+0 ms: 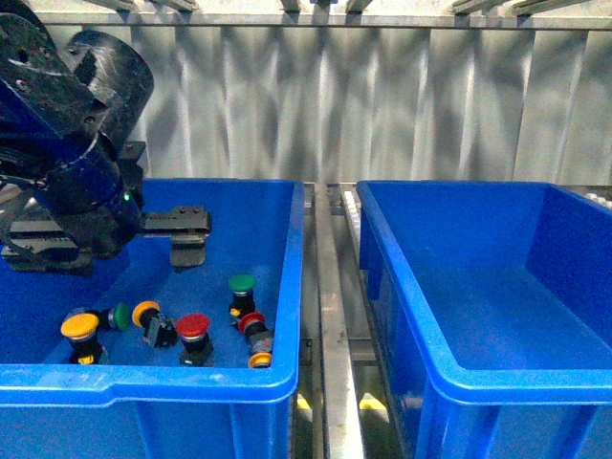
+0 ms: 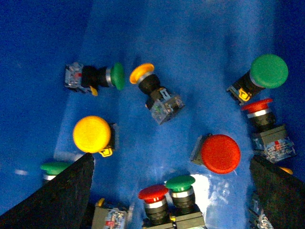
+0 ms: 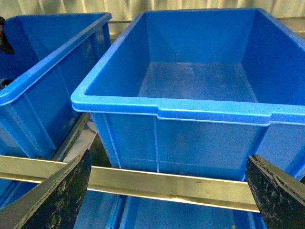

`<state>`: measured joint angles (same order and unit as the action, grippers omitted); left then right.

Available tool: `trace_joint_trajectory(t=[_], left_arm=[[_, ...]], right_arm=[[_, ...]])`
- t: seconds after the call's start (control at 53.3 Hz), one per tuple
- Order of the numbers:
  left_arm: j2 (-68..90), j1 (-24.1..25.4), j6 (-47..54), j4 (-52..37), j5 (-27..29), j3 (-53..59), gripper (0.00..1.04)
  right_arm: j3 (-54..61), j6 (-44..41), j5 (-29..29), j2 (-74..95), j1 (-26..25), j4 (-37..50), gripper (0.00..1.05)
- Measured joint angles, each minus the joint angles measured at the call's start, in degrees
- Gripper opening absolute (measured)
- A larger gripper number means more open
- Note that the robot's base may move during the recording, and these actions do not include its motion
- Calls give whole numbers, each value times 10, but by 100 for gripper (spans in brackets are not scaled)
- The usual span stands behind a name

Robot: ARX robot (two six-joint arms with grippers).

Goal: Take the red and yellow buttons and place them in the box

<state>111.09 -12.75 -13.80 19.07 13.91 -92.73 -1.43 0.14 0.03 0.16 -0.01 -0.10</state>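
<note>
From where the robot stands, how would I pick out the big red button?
Look in the left blue bin, near its front wall. The big red button stands cap-up between a tipped yellow-capped button and a tipped smaller red button. Its broad red dome faces upward; theirs lean sideways.

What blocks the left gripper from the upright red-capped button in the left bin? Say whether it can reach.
Probably yes. Nothing blocks it: the left gripper hangs open over the bin, above the red button, whose cap faces up, uncovered.
</note>
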Motion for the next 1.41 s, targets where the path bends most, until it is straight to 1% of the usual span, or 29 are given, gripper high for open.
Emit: trace_joint_trajectory(t=[0.263, 0.488, 0.563, 0.901, 1.37, 1.408], left_arm=[[64, -11, -21, 37, -7, -58, 97], [101, -18, -24, 61, -22, -103, 97], [118, -19, -22, 67, -36, -115, 97], [153, -20, -21, 80, -41, -135, 97], [200, -18, -11, 111, -42, -198, 97], [203, -18, -10, 113, -42, -203, 95]], right_arm=[[0, 0, 0, 0, 0, 0, 98], [0, 0, 0, 0, 0, 0, 98], [0, 0, 0, 0, 0, 0, 98], [0, 0, 0, 0, 0, 0, 98], [0, 0, 0, 0, 0, 0, 98], [0, 0, 0, 0, 0, 0, 98]])
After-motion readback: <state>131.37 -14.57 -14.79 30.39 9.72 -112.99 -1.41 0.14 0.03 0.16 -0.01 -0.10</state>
